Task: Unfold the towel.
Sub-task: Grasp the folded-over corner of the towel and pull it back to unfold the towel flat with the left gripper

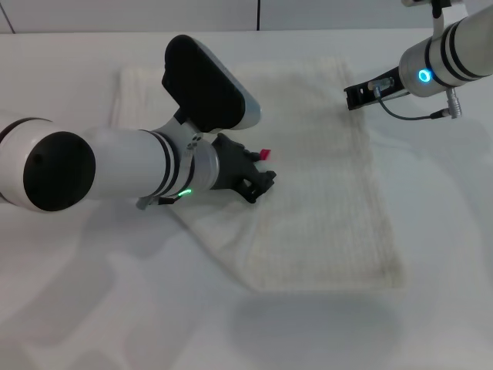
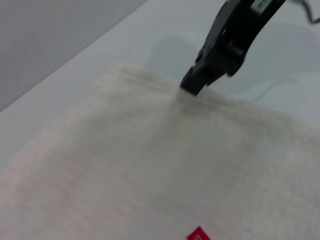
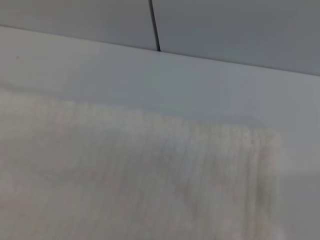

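The white towel [image 1: 323, 193] lies on the table, with a fold across its left part. Its small red tag [image 1: 266, 154] shows near the middle. My left gripper [image 1: 258, 185] is low on the towel just beside the tag. The left wrist view shows the towel [image 2: 150, 165] close up, with the tag [image 2: 198, 234] at the frame's edge. My right gripper [image 1: 353, 95] is at the towel's far right edge. In the left wrist view its tip [image 2: 192, 86] touches that edge. The right wrist view shows only towel [image 3: 125, 175], table and wall.
The white table [image 1: 115, 308] extends all around the towel. A grey wall with a dark seam [image 3: 155, 30] rises behind the far edge. A cable [image 1: 408, 116] loops off the right wrist.
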Action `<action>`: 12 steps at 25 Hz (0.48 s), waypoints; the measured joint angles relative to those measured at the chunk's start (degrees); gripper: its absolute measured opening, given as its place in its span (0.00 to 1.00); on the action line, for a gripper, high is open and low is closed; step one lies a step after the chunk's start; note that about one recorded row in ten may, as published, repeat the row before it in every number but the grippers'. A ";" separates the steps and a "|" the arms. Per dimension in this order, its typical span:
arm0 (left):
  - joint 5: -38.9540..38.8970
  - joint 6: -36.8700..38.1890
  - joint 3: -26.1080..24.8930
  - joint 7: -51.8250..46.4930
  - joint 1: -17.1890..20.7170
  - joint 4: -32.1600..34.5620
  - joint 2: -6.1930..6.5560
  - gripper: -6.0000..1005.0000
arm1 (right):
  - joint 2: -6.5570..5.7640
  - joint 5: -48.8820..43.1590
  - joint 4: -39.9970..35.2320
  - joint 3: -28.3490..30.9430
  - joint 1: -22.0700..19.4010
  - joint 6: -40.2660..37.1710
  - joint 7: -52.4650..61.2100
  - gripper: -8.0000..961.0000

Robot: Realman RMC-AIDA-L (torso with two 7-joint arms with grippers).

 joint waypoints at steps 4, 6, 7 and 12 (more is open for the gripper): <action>0.10 -1.77 -0.22 -0.01 0.40 -2.32 0.04 0.34 | 0.00 0.00 -0.05 0.00 -0.03 0.01 -0.01 0.01; 0.20 -3.34 -0.52 -0.43 0.43 -3.27 0.11 0.29 | 0.00 0.00 -0.09 0.00 -0.04 0.01 -0.01 0.01; 0.27 -4.45 -0.85 -0.63 0.57 -4.12 0.18 0.27 | 0.00 0.00 -0.10 0.00 -0.05 0.01 -0.02 0.01; 5.28 -12.89 -3.66 -3.40 3.32 -12.67 0.20 0.15 | 0.00 0.01 -0.10 0.00 -0.09 0.01 -0.04 0.01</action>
